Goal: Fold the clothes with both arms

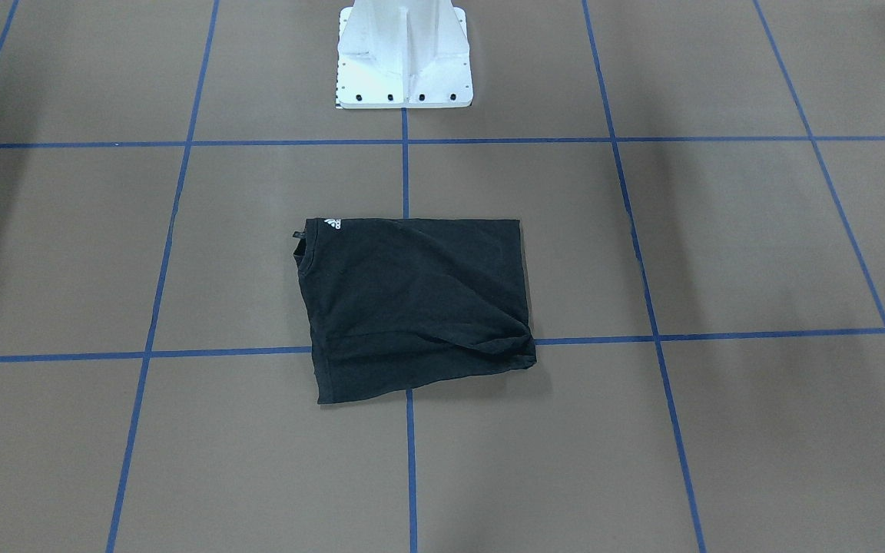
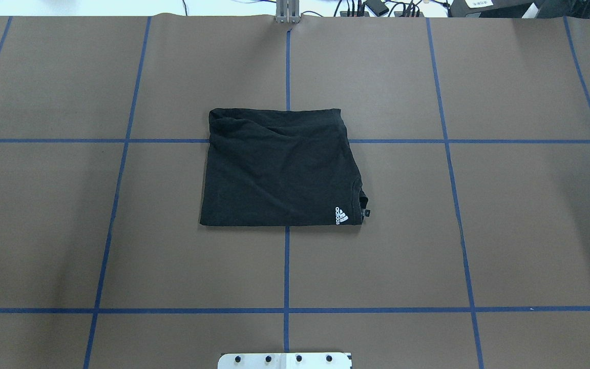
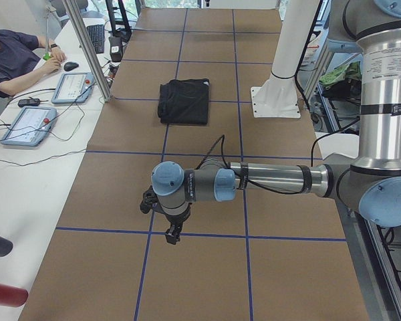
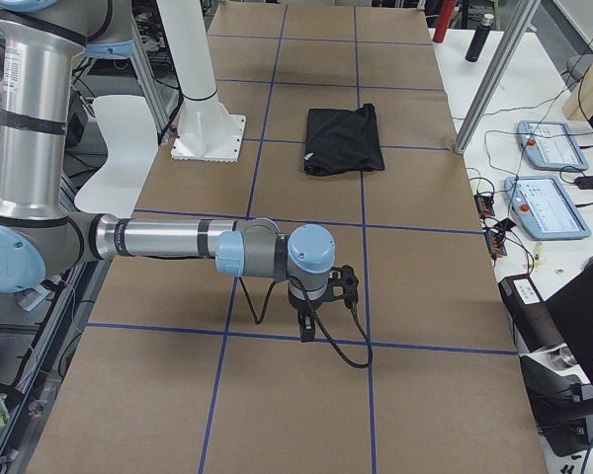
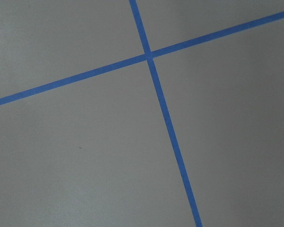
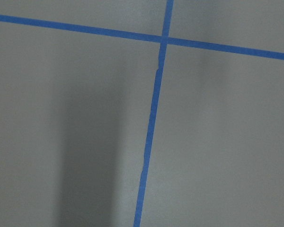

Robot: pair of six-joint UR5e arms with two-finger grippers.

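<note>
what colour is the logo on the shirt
White logo on the black shirt; clearest in the overhead view.

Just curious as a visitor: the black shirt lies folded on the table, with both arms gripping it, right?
No. The black shirt lies folded on the table, but the left arm and right arm hang far from it, as both side views show.
</note>
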